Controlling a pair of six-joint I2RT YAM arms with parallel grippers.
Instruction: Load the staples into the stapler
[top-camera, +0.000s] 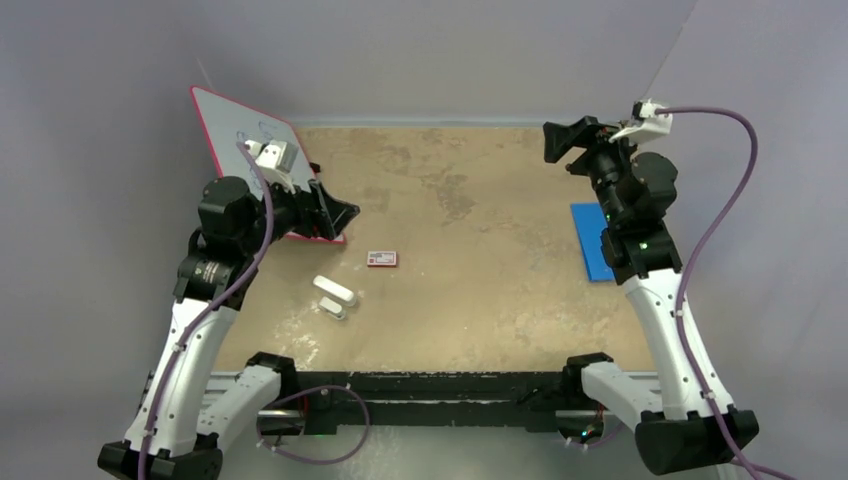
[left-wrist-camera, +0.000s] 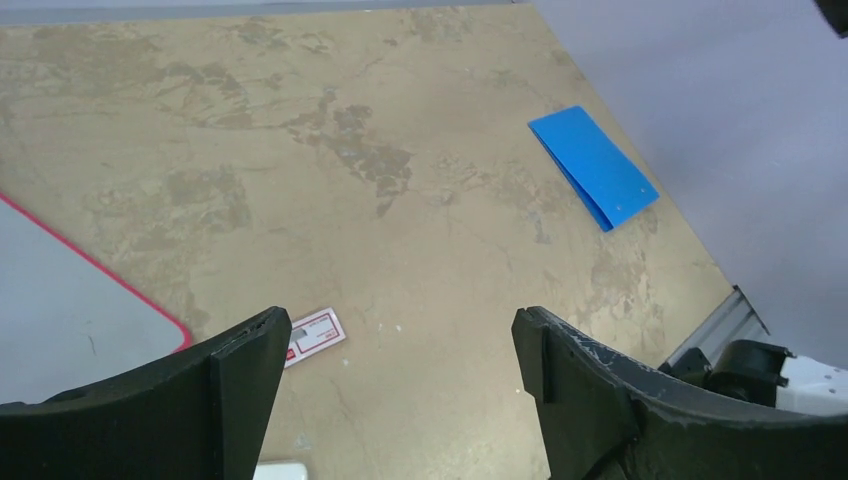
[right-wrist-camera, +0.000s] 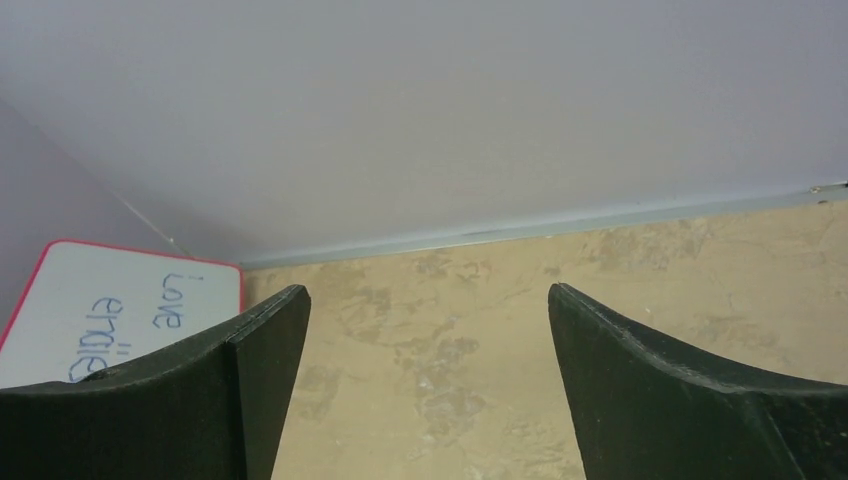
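Observation:
The stapler shows as two white bars, a longer one (top-camera: 335, 289) and a shorter one (top-camera: 333, 308), lying side by side on the tan table left of centre. One white corner of the stapler (left-wrist-camera: 280, 470) peeks in at the bottom edge of the left wrist view. The staples are in the little red-and-white box just behind the bars. My left gripper (top-camera: 340, 218) (left-wrist-camera: 400, 330) hangs open above the table, up and back from the bars, with nothing between its fingers. My right gripper (top-camera: 552, 143) (right-wrist-camera: 425, 305) is raised at the far right, open and empty, facing the back wall.
The little red-and-white box (top-camera: 382, 259) (left-wrist-camera: 315, 335) lies just behind the bars. A red-rimmed whiteboard (top-camera: 250, 150) (left-wrist-camera: 60, 310) (right-wrist-camera: 110, 300) leans at the back left. A blue folder (top-camera: 592, 240) (left-wrist-camera: 593, 167) lies at the table's right edge, partly under the right arm.

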